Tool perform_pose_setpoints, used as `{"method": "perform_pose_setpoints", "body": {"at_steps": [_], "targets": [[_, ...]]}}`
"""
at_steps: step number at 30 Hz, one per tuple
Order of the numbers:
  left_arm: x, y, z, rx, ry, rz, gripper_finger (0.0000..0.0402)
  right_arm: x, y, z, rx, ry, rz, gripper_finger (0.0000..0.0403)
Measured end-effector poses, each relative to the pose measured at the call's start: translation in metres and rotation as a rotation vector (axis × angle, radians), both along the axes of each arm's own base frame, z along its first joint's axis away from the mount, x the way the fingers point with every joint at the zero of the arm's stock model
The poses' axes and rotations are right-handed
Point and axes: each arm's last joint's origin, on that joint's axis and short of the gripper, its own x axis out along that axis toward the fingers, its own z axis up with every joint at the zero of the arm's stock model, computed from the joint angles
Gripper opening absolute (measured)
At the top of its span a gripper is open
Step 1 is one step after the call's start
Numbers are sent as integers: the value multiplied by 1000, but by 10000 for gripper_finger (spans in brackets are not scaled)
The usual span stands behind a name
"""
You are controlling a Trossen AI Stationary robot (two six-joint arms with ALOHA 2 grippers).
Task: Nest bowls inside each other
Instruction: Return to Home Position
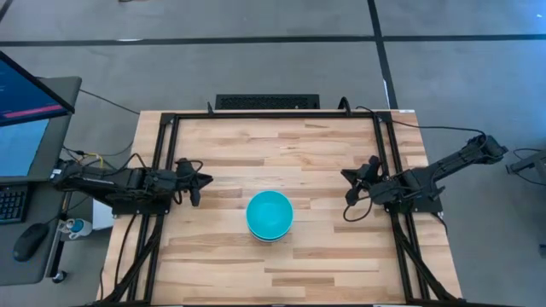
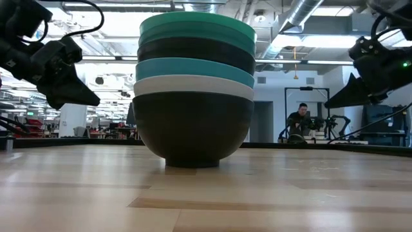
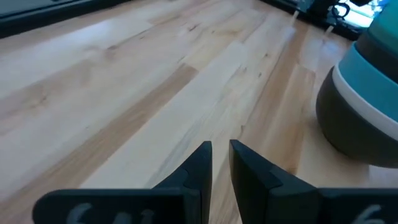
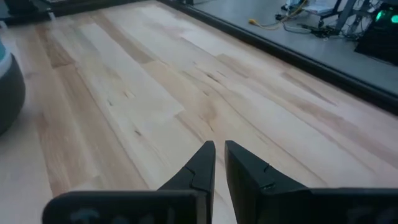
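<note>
At mid-table I see the bowls (image 1: 270, 215) nested; left gripper (image 3: 219, 148) and right gripper (image 4: 217, 146) sit aside, fingers slightly apart.

No legible text, labels, brands or numbers, monitor screen (image 1: 24, 107) writing too small to read

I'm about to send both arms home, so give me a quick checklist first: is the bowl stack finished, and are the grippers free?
1. All bowls nested: ok, one stack mid-table; the low view shows five layers.
2. Stack steady: ok, level, black bottom bowl flat on the table.
3. Left gripper: ok, slightly open, empty, beside the stack, not touching.
4. Right gripper: ok, slightly open, empty, apart from the stack.
</note>
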Motion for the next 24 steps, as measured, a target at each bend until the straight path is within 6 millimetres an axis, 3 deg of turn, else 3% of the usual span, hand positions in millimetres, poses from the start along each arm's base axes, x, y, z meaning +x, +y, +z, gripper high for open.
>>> {"method": "perform_pose_setpoints", "body": {"at_steps": [10, 14, 24], "targets": [[0, 0, 0, 13, 11, -6, 46, -6, -4, -6, -55, 45, -73, 59], [0, 0, -1, 12, 11, -6, 45, -9, -4, -21, -31, 19, -74, 59], [0, 0, 0, 10, 7, -2, 45, -8, 3, -18, -97, 3, -20, 59]]}}
